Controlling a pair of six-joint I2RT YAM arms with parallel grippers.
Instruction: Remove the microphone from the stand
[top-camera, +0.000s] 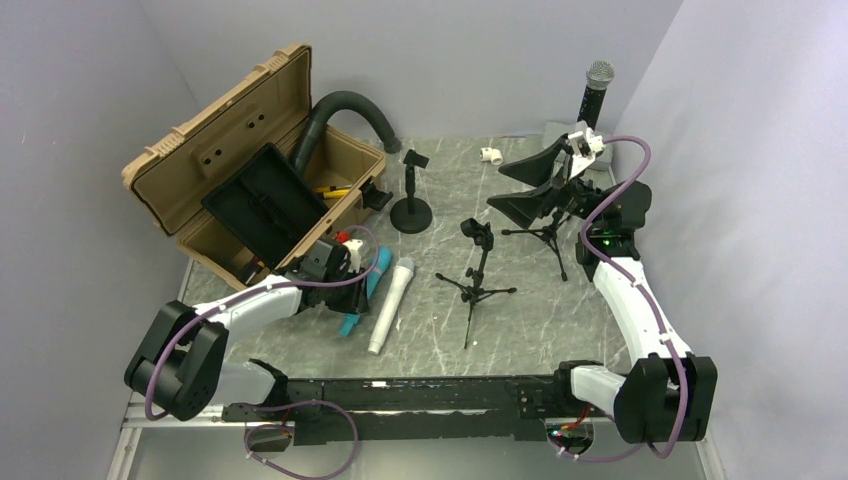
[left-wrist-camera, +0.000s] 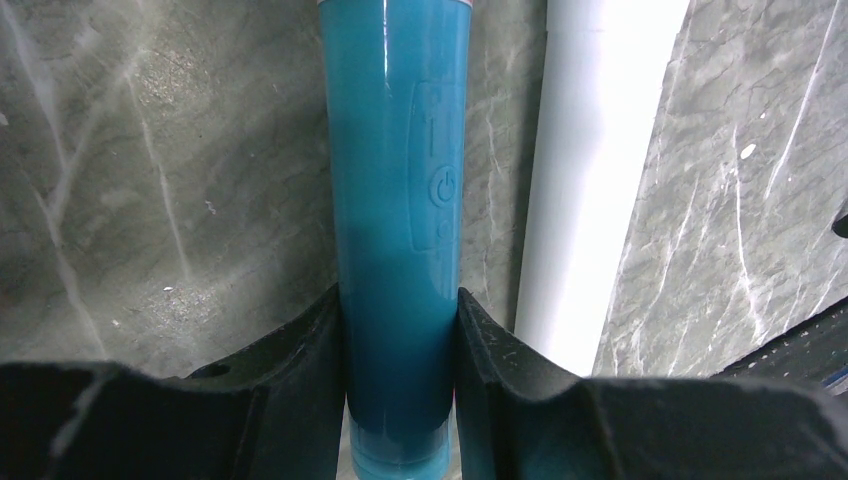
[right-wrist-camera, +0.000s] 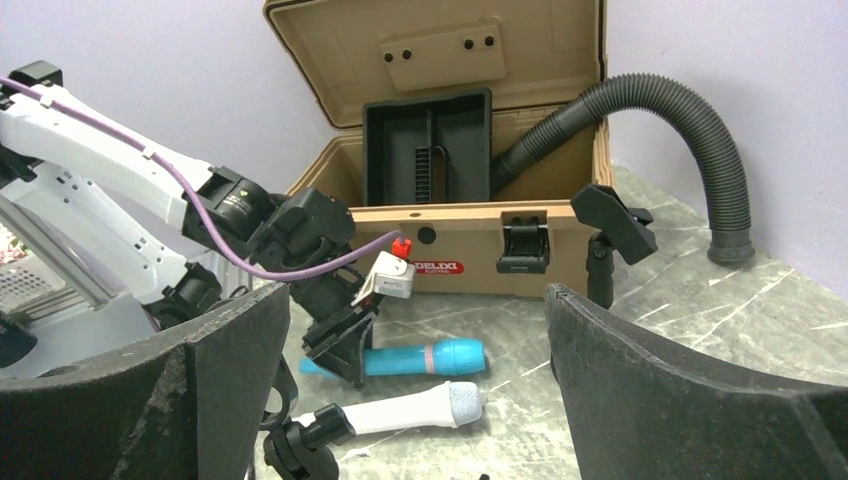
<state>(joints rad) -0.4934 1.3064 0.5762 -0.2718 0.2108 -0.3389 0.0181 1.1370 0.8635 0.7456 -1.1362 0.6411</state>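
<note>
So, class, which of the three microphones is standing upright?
The black microphone with the silver head, at the back right. The blue microphone and the white microphone lie flat on the table.

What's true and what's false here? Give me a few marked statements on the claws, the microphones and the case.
1. The left claw is closed on the blue microphone. True.
2. The white microphone sits in a stand. False: it lies on the table, right beside the blue one.
3. The right claw is open and holds nothing. True.
4. The lid of the tan case is shut. False: it stands open, with a black tray propped inside.
5. The black microphone stands upright at the back right. True.
</note>
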